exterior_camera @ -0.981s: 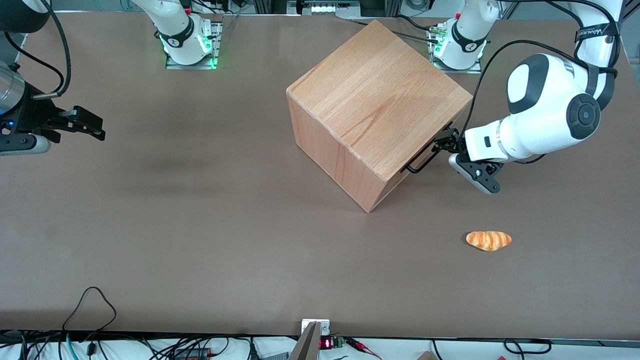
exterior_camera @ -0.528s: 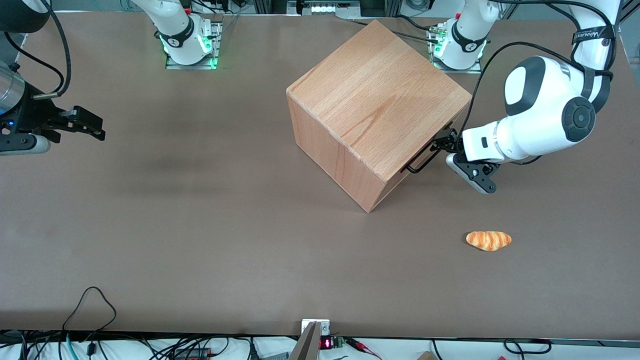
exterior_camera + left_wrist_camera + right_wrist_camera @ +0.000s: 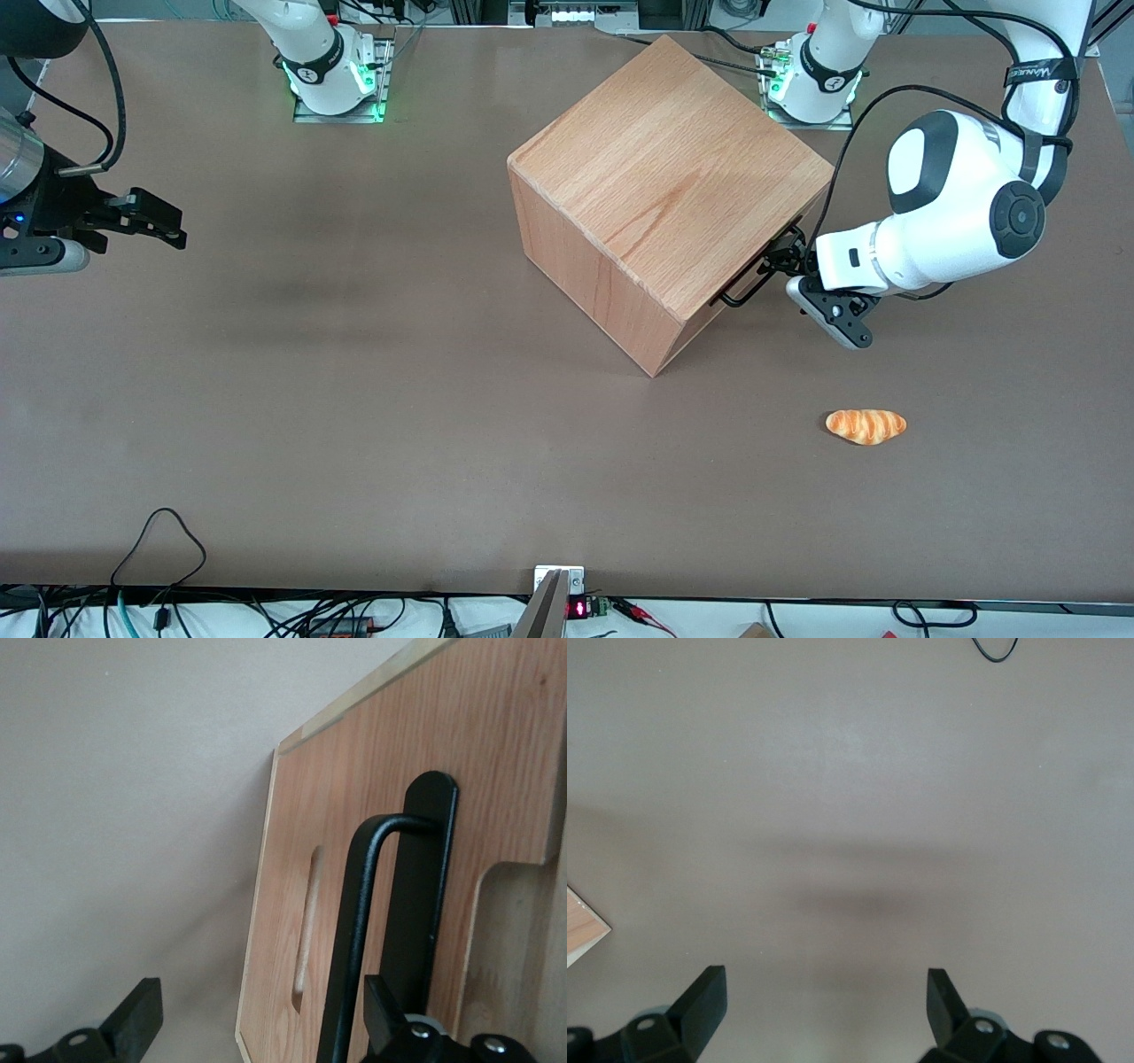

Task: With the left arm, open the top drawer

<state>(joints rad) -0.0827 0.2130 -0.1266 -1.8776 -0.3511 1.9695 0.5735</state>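
Note:
The big wooden cube (image 3: 660,177) stands in the middle of the table, turned corner-on. Its top drawer (image 3: 297,806) faces the working arm's end of the table and sits flush in the casing. The thin black bar handle (image 3: 746,285) sticks out from that front. My left arm (image 3: 948,221) reaches steeply down to it. The gripper (image 3: 783,257) is open right at the handle. In the left wrist view the handle (image 3: 354,930) runs between the spread fingers of the gripper (image 3: 261,1005), close beside one fingertip (image 3: 379,1001), and nothing is clamped.
A small orange bread roll (image 3: 866,425) lies on the brown table (image 3: 354,399), nearer the front camera than the gripper. Both arm bases (image 3: 811,75) are mounted along the table edge farthest from the camera. Loose cables (image 3: 159,540) trail at the near edge.
The left arm has shifted slightly toward the cube and a little nearer the camera, with the gripper staying at the handle. The drawer and cube have not moved.

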